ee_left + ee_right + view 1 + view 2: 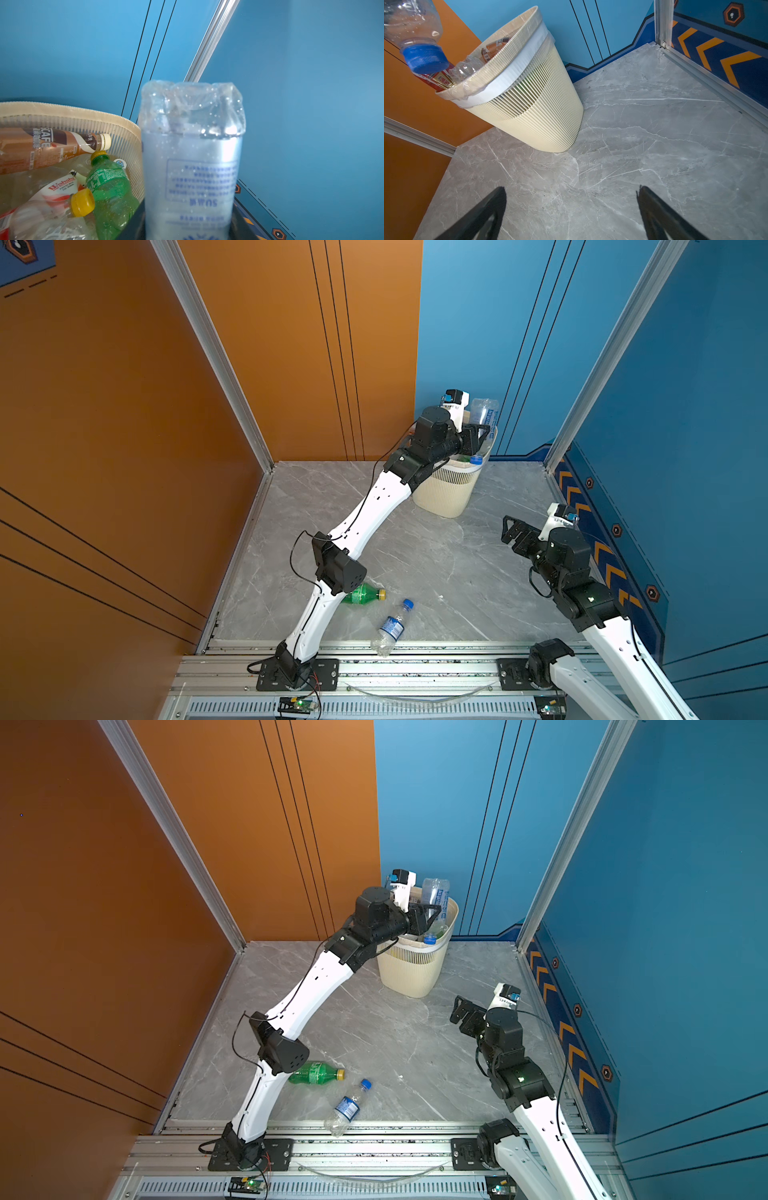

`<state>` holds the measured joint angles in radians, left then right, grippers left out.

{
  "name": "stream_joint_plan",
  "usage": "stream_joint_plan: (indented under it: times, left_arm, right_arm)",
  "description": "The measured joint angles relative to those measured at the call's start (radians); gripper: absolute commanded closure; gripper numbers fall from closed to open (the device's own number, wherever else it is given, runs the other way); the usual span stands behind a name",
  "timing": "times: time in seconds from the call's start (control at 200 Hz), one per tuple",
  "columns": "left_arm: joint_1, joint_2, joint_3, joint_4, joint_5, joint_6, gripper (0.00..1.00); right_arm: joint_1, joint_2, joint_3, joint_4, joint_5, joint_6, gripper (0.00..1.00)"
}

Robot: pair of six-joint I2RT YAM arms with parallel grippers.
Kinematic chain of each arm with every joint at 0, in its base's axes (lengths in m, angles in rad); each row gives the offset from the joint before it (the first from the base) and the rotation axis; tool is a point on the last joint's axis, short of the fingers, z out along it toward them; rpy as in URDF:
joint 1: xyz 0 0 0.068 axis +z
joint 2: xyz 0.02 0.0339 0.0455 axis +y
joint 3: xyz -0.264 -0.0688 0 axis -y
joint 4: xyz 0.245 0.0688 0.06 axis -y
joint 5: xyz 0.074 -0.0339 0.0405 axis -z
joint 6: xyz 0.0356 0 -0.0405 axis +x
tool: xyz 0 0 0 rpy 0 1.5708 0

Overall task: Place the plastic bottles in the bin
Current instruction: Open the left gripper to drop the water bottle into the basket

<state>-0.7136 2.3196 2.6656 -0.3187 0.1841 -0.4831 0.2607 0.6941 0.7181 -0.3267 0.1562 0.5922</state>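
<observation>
Holds a clear water bottle (484,410) in the left gripper (478,435), jaws pinched narrow on its body, base up and blue cap down, directly above the mouth of the bin (444,493), with the cap just over the near rim in the right wrist view. Finds the bin at the back of the surface, close to the blue wall (478,323); touching or not, impossible to tell. Shows inside it a brown coffee bottle (52,147) with a white cap, a green Sprite bottle (108,187) and a clear Wahaha bottle (62,197) with a yellow cap, piled close under the rim. Leaves two bottles out near the front edge: a green bottle (363,595) with a yellow cap, lying partly under the elbow of the left arm (374,506), and near it a clear blue-capped bottle (390,628) lying with its base on the aluminium rail (457,649). Hangs the right gripper (506,529) above the surface with jaws spread wide and nothing between them, near the right edge and its chevron-striped wall band (602,556), well apart from the bin. Leaves a broad bare stretch of grey marble-patterned surface (415,556) between the bin, the right gripper and the two loose bottles. Closes the space in with an orange wall (124,406) on the left, the blue wall behind, another on the right, and aluminium posts (216,352) at the corners
</observation>
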Motion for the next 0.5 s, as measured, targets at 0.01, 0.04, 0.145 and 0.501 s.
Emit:
stream_joint_plan:
  times: [0.01,0.04,0.145,0.501]
  left_arm:
    - [0.001,0.001,0.0,0.001,0.0,-0.004,0.57]
    - [0.005,0.005,0.0,0.002,0.0,-0.011,0.57]
    - [0.019,0.018,0.0,0.012,-0.001,-0.031,0.57]
    - [0.045,0.066,0.03,0.013,-0.02,-0.084,0.02]
  right_arm:
    - [-0.001,-0.001,0.0,-0.001,0.0,0.001,0.0]
    - [-0.002,-0.003,0.0,-0.004,0.0,0.001,0.0]
    - [-0.006,-0.017,0.0,-0.008,0.0,0.0,0.0]
    - [-0.019,-0.031,-0.002,-0.024,-0.003,0.0,0.0]
